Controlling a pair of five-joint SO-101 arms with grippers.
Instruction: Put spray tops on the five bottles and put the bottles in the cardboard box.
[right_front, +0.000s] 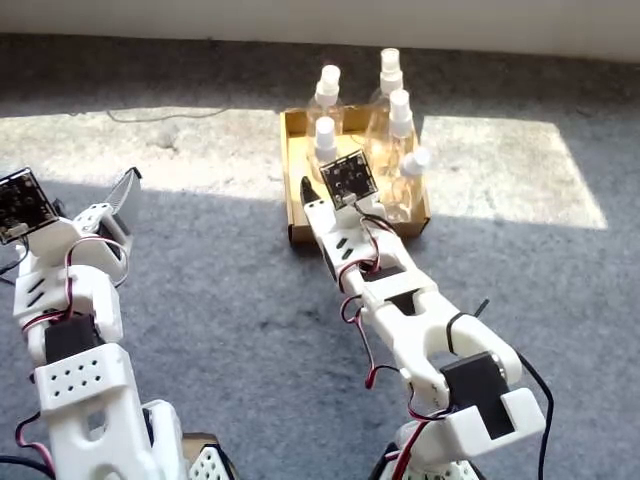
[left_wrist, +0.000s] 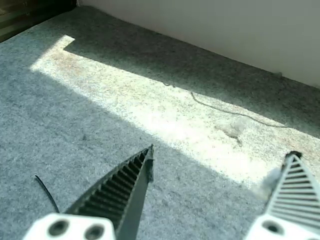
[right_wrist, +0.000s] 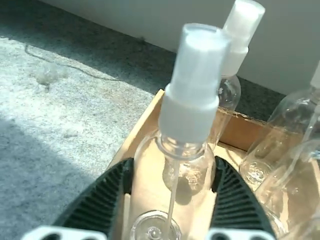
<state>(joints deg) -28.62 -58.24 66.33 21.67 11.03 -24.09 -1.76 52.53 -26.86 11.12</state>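
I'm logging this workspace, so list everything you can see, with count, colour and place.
bottles: five, clear, standing in the cardboard box
spray tops: five, white, one on each bottle
cardboard box: one, brown, on the far side of the carpet
carpet: one, grey, under everything
cable: one, thin and dark, lying on the carpet beyond the left arm
left end effector: one, black and white, open over bare carpet
right end effector: one, black and white, around one bottle in the box

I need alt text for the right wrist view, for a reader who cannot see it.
The right gripper is open around a clear bottle with a white spray top, standing in the cardboard box. Another capped bottle stands behind it, and grey carpet lies beside the box.
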